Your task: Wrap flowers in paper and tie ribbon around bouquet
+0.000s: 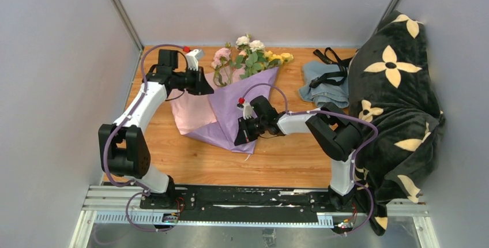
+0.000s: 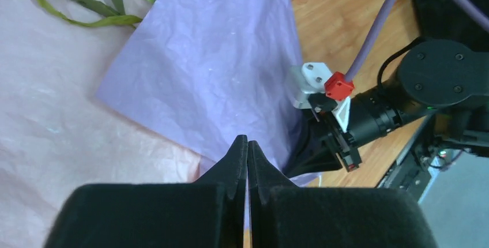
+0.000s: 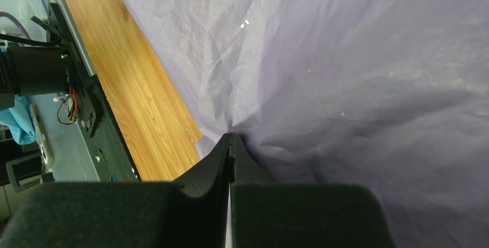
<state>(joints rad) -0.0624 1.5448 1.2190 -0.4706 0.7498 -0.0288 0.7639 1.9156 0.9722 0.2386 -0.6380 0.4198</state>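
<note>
My right gripper [image 3: 230,139] is clenched on the paper [image 1: 248,101]. The purple sheet puckers into creases that run straight to my closed tips, at the sheet's near edge, close above the table [image 1: 288,161]

My left gripper [image 2: 247,144] is clenched too, tips pressed together with no gap. It sits over the line where the purple flap meets the pale pink face, on the sheet's left side. I cannot tell whether any paper is caught between the tips

The paper lies in the middle of the table, its purple flap folded across to the right and the pink face bare on the left. The flowers [image 1: 249,57] lie at its far end, with pink, white and yellow heads sticking out past the top edge. Thin green leaves rest on the pink face; the stems go under the purple flap

The ribbon [image 1: 330,69] shows as a thin white end poking out from under the paper's near edge, close to my right gripper; far right, black straps lie in loops on a grey-blue cloth [image 1: 323,89]. That cloth sits just beside a dark blanket [image 1: 398,86] with cream flower shapes
</note>
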